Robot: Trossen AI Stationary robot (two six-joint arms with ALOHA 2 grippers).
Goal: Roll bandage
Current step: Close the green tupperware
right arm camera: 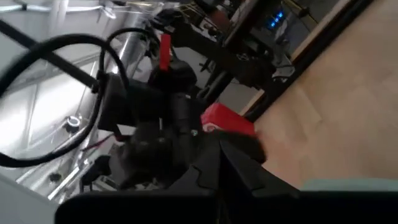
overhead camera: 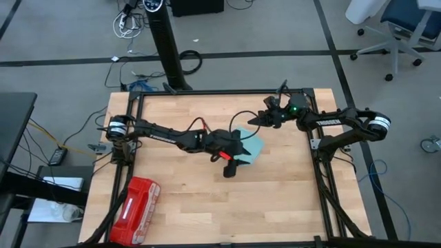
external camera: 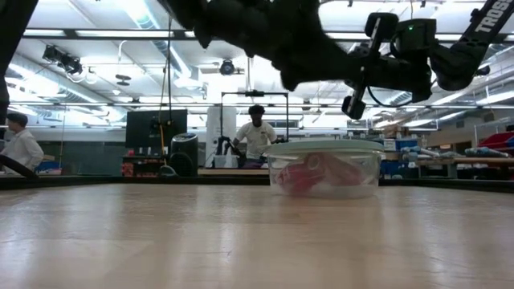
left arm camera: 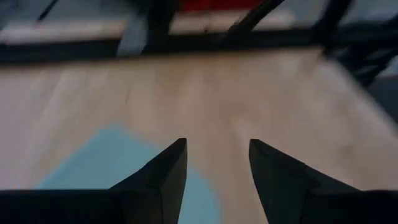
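The bandage shows as dusky pink-red fabric inside a clear tub with a pale blue-green lid that stands mid-table. In the high view the lid hides the bandage. My left gripper hovers open and empty over the tub's near left corner, and its wrist view shows the lid below its fingers. My right gripper is shut and empty. It hangs in the air beyond the tub's far side, and the low view shows it above tub height.
A glossy red plastic case lies at the table's near left corner. A black frame runs round the tabletop. Bare wood lies between the tub and the near edge. People stand in the room behind.
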